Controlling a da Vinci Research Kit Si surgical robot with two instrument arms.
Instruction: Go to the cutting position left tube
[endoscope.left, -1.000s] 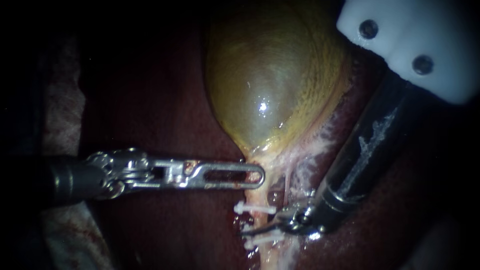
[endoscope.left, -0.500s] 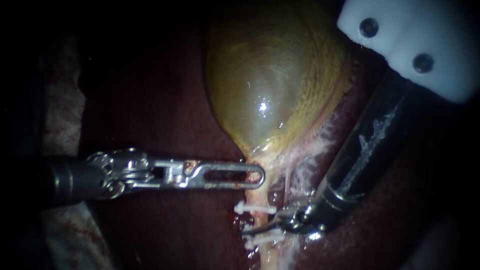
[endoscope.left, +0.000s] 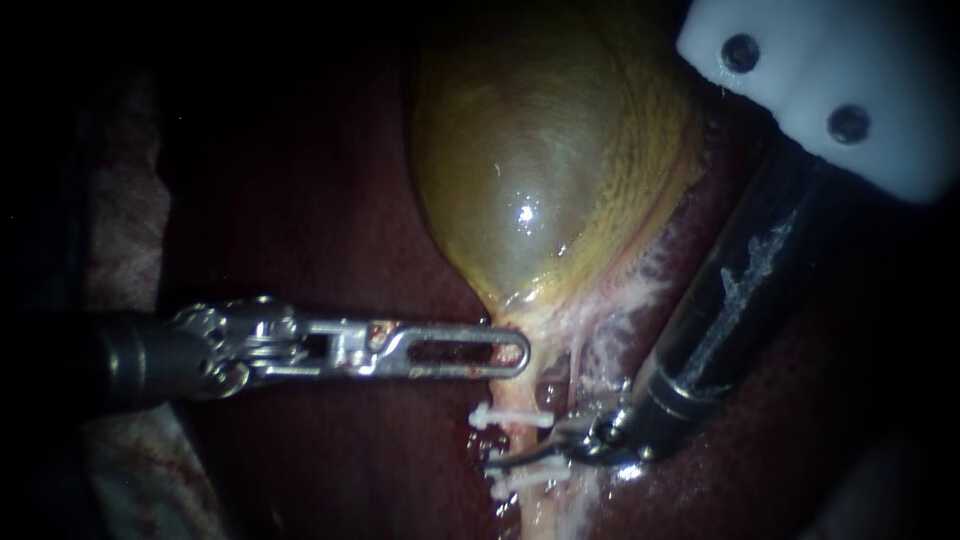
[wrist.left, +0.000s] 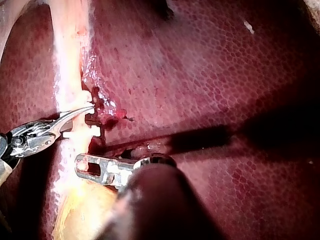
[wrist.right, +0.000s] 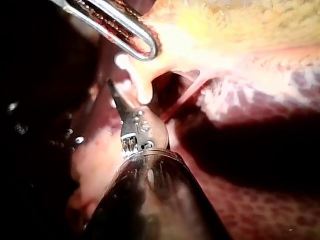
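- The left instrument (endoscope.left: 515, 352) comes in level from the left. Its long windowed jaws lie together and pinch the edge of the neck of the gallbladder (endoscope.left: 530, 150), where the sac narrows.
- The right instrument (endoscope.left: 505, 462) slants down from the upper right, with a white block (endoscope.left: 830, 70) at the top of its dark shaft. Its wrist bends so that the tip points left across the tissue.
- Its jaws are thin and curved. They lie together as one fine point, and no gap shows between them.
- The left tube (endoscope.left: 517, 440) runs down from the neck over the dark red liver (endoscope.left: 330, 200). An upper clip (endoscope.left: 505, 416) and a lower clip (endoscope.left: 520, 481) sit across it.
- The right instrument's tip lies across this tube between those two clips and touches it.
- A thinner strand (endoscope.left: 577, 365) hangs just to the right of the tube.
- Only the left wrist view shows a raw red patch (wrist.left: 107, 111) on the liver beside the clips.
- The right wrist view shows the point from behind, just beside a pale stalk. The windowed jaw above it touches pale tissue.
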